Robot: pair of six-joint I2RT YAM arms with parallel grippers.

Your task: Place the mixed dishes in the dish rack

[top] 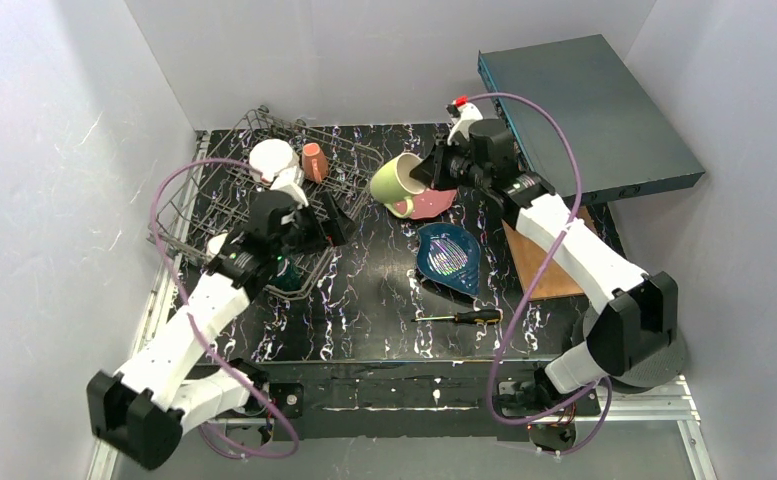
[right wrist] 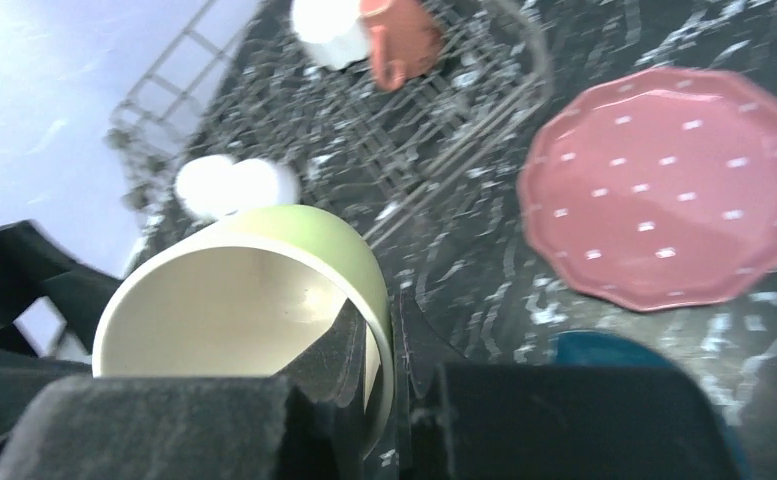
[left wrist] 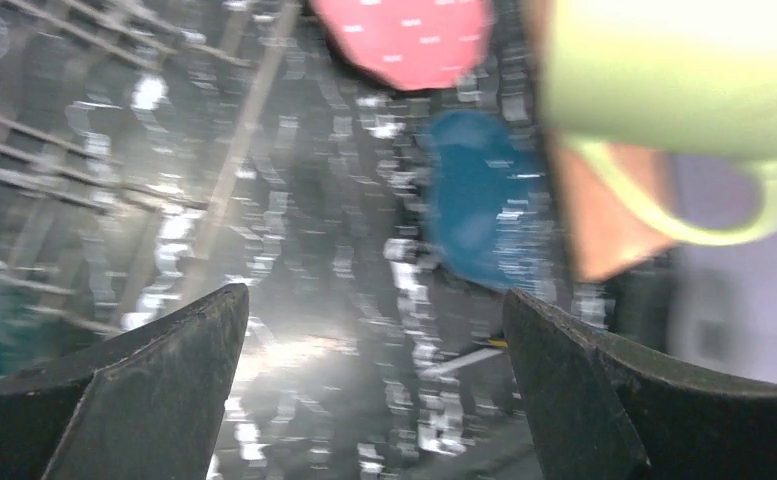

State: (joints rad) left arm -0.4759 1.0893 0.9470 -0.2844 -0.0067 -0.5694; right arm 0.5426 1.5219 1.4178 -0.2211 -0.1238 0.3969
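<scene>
Toward the back of the counter (top: 384,300), the right arm stretches forward and to the left, with its wrist turned so the right gripper (top: 429,172) pinches the rim of the mug (top: 397,180). The right wrist view shows one finger inside the mouth and one outside, pressed on the wall. The mug lies tipped, mouth away from the dish rack (top: 214,200), and in the top view it overlaps the left edge of the pink plate (top: 434,204). The blue plate (top: 449,255) lies nearer the arms, and a screwdriver (top: 461,317) nearer still. The left arm is bent over the rack's near right corner, and the left gripper (left wrist: 374,380) is spread wide and holds nothing. A white bowl (top: 272,160) and a small cup (top: 314,160) sit in the rack.
</scene>
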